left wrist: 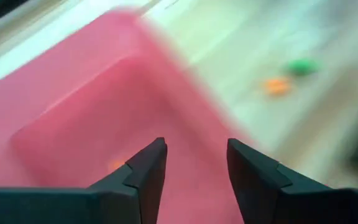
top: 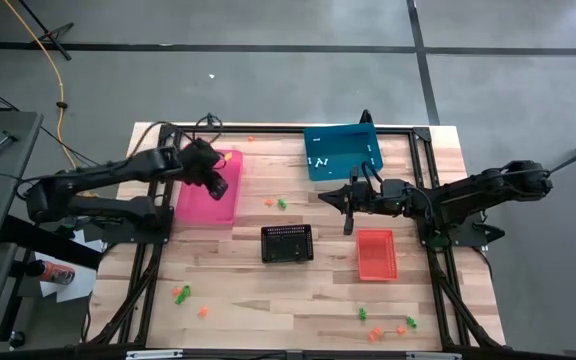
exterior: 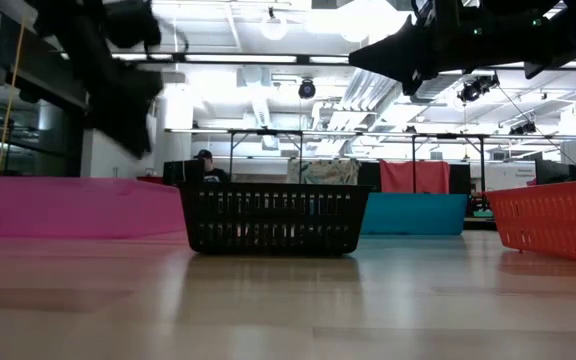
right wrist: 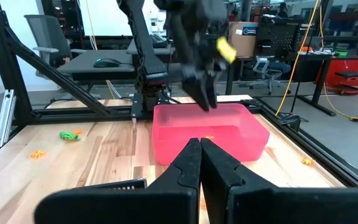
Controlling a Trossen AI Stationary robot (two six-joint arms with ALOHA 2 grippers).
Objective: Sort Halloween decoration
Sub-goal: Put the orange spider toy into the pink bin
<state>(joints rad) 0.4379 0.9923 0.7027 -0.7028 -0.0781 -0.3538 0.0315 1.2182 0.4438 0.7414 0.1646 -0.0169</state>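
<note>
My left gripper (top: pixel 215 182) hangs open over the pink bin (top: pixel 204 200) and holds nothing; in its wrist view the fingers (left wrist: pixel 194 168) stand apart above the bin floor, where one orange trinket (left wrist: pixel 114 165) lies. My right gripper (top: pixel 326 198) hovers shut between the pink bin and the red bin (top: pixel 376 254), pointing toward the table's left. An orange trinket (top: pixel 268 203) and a green trinket (top: pixel 282 204) lie on the table between the two grippers. More trinkets lie near the table's near edge (top: pixel 181 293) (top: pixel 375 331). White trinkets (top: pixel 318 160) lie in the blue bin (top: pixel 342 151).
A black mesh basket (top: pixel 287 243) stands mid-table, left of the red bin. The blue bin sits at the far edge. Black frame rails (top: pixel 148 270) run along the table's left and right sides. Bare wood lies between the basket and the near edge.
</note>
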